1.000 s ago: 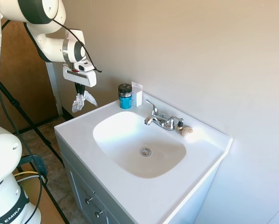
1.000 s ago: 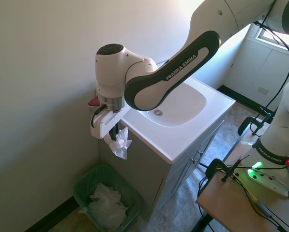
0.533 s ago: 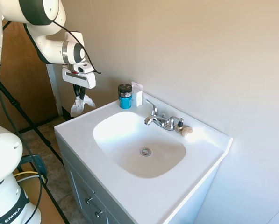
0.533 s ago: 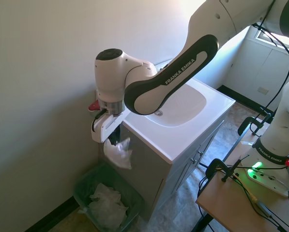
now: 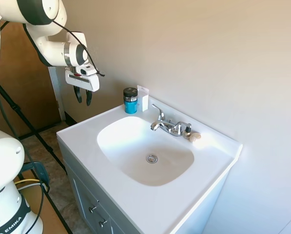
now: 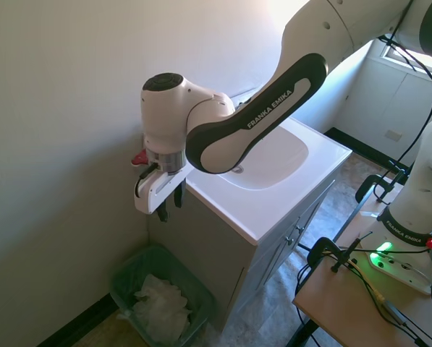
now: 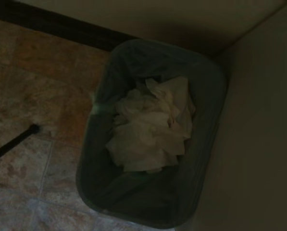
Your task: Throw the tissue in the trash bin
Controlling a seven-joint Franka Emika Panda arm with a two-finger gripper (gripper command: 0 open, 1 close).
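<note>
1. White crumpled paper fills the trash bin (image 6: pixel 158 307). Note that the tissue (image 7: pixel 150 130) cannot be told apart from the other paper lying there; judge it to be part of that heap.
2. Check the gripper (image 6: pixel 169 208). Its fingers (image 5: pixel 88 96) stand apart with nothing between them, and it hangs above the bin, just off the end of the sink counter (image 6: pixel 273 206).
3. Confirm the drop in the wrist view: the bin sits on the tiled floor against the cabinet side, its rim unobstructed, paper inside and none visible on the floor around it.
4. Treat the release step as done. Judged from this layout, the task is essentially complete.
5. Plan the next move as a plain retreat: lift the arm clear, and keep it off the blue jar (image 5: pixel 130 100) and the faucet (image 5: pixel 167 124).
</note>
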